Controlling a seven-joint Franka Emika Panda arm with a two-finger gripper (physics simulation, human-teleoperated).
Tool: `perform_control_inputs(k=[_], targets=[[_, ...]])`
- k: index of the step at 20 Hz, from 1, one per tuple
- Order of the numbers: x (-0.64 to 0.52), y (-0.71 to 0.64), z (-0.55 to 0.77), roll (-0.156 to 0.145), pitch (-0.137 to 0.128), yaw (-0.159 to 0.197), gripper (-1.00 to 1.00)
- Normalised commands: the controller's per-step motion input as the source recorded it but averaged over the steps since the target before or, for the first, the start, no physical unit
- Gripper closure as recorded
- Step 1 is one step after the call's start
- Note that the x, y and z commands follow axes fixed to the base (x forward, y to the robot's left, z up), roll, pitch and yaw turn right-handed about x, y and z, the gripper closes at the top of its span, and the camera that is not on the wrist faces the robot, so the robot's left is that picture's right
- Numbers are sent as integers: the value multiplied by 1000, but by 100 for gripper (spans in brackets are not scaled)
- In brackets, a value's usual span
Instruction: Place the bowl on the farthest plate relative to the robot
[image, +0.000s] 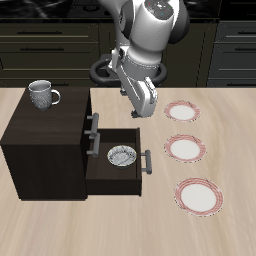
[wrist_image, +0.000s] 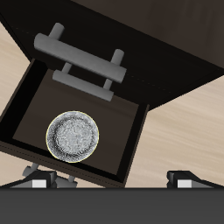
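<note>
The bowl (wrist_image: 72, 135) lay in the open drawer (wrist_image: 35, 87) of the dark cabinet (image: 45, 140) on the bench (image: 230, 130), almost straight below the claw (image: 137, 112), which hung above it, apparently spread wide and empty, though only its fingertips (wrist_image: 188, 177) showed.

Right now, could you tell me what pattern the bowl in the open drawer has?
The bowl is grey-white with dark speckles, clearest in the wrist view.

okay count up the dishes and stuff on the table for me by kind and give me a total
Plates: 3
Bowl: 1, in the open drawer
Mug: 1, on the cabinet
Total: 5
</note>
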Motion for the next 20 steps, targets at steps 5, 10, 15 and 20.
perform_control_inputs(k=[5, 10, 15, 20], targets=[[6, 47, -55, 65, -47, -46, -100], [-47, -37, 15, 19, -54, -11, -100], [56, -27, -175, 14, -9, -16, -100], [147, -118, -301, 16, -2, -31, -100]])
